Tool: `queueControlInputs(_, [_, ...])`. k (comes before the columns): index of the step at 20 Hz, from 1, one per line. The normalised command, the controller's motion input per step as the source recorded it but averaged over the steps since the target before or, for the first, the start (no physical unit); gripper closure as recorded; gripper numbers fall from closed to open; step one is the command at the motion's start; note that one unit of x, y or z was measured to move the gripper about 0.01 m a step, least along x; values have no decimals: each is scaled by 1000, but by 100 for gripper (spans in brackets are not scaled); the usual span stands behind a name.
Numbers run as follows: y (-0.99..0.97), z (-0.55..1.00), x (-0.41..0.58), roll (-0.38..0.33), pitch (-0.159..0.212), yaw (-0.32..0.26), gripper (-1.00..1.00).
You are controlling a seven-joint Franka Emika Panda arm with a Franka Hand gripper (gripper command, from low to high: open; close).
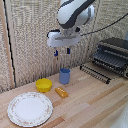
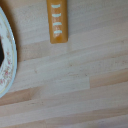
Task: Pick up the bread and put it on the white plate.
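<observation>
The bread (image 1: 61, 92) is a small orange-brown oblong piece lying on the wooden table, between the white dish and the blue cup. In the wrist view the bread (image 2: 58, 21) shows with pale score marks on top. The white dish (image 1: 30, 108), a large round plate with a brownish speckled rim, lies at the front of the exterior view's left; its rim (image 2: 9, 56) shows in the wrist view. My gripper (image 1: 62, 51) hangs high above the table, over the cup and bread area, with its blue-tipped fingers apart and empty.
A blue cup (image 1: 65, 76) stands just behind the bread. A small yellow bowl (image 1: 44, 85) sits behind the dish. A black toaster oven (image 1: 113, 56) with its rack (image 1: 96, 73) pulled out stands at the exterior view's right.
</observation>
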Motion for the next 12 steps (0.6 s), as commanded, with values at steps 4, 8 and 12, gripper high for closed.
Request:
queueControlInputs(4, [283,-463,-128,-63,36,169,-100])
queueControlInputs(8, [255,-456,-98,-60,56,194,-100])
queueControlInputs(12, [137,-441,-26,-46,48,172,-100])
